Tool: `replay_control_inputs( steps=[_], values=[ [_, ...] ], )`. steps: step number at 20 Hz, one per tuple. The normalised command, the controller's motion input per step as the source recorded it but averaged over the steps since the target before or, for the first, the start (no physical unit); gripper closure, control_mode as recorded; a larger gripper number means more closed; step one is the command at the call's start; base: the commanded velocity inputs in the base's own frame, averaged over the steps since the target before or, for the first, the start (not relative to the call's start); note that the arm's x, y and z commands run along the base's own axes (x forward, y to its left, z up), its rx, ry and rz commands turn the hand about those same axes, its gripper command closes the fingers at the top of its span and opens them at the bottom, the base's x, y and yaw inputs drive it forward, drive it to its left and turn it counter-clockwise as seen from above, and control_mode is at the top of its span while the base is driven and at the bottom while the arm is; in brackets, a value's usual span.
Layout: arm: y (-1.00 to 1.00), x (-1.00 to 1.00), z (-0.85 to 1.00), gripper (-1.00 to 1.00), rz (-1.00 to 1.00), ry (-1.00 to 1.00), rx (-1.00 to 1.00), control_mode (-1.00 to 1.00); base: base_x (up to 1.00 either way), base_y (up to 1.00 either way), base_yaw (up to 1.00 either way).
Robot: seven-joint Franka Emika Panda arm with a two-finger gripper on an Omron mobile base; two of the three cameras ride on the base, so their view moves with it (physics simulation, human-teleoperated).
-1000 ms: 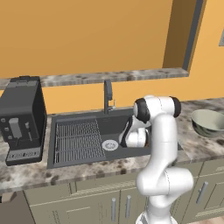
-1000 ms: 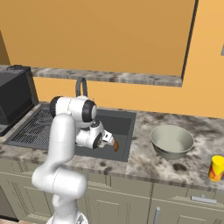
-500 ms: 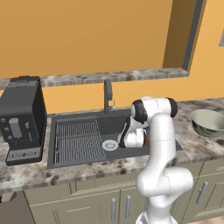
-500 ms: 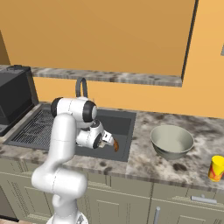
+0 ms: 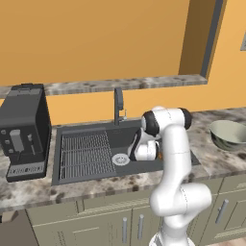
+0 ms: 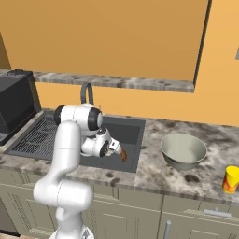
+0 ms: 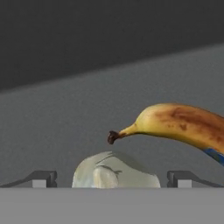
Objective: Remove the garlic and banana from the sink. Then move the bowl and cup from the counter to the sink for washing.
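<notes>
Low in the dark sink [image 5: 82, 175], my gripper [image 7: 112, 179] is open, and its fingertips [image 7: 40, 178] stand on either side of the whitish garlic [image 7: 114, 170] without closing on it. Just beyond and to the right, the banana [image 7: 179, 124] lies on the basin floor with its dark stem pointing at the garlic. From the right base view, the banana [image 6: 123, 155] shows as an orange sliver beside my gripper [image 6: 115, 148]. On the counter right of the sink [image 6: 133, 125] stands the grey bowl [image 6: 183, 150], also visible as the bowl [image 5: 228, 134]. The yellow cup [image 6: 231, 179] is further right.
A dark faucet [image 5: 118, 103] rises behind the basin, and a ribbed rack [image 5: 85, 153] fills its left part beside the round drain [image 5: 120, 159]. A black coffee machine [image 5: 24, 129] stands on the counter at the left. A stone ledge [image 6: 116, 81] runs along the wall.
The hand has edged slightly further into the basin towards the garlic. The jaws have stayed open, and nothing else has moved.
</notes>
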Motion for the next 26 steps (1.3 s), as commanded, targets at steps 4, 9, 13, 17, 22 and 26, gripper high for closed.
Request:
replay_control_inputs(
  steps=[4,9,13,17,22,26],
  values=[
    [0.00,0.00,-0.11,-1.00,-0.04,0.02,0.00,-1.00,0.00,0.00,0.00],
    [0.02,-0.02,-0.12,-1.00,-0.05,0.01,0.00,-1.00,0.00,0.00,0.00],
    [0.05,-0.03,-0.11,-1.00,-0.06,0.01,0.00,-1.00,0.00,0.00,0.00],
    [0.08,-0.07,-0.13,-1.00,-0.07,0.01,0.00,-1.00,0.00,0.00,0.00],
    [0.09,-0.11,-0.14,-1.00,-0.07,0.00,0.00,-1.00,0.00,0.00,0.00],
    [0.09,-0.11,-0.14,-1.00,-0.07,0.00,0.00,-1.00,0.00,0.00,0.00]
  ],
)
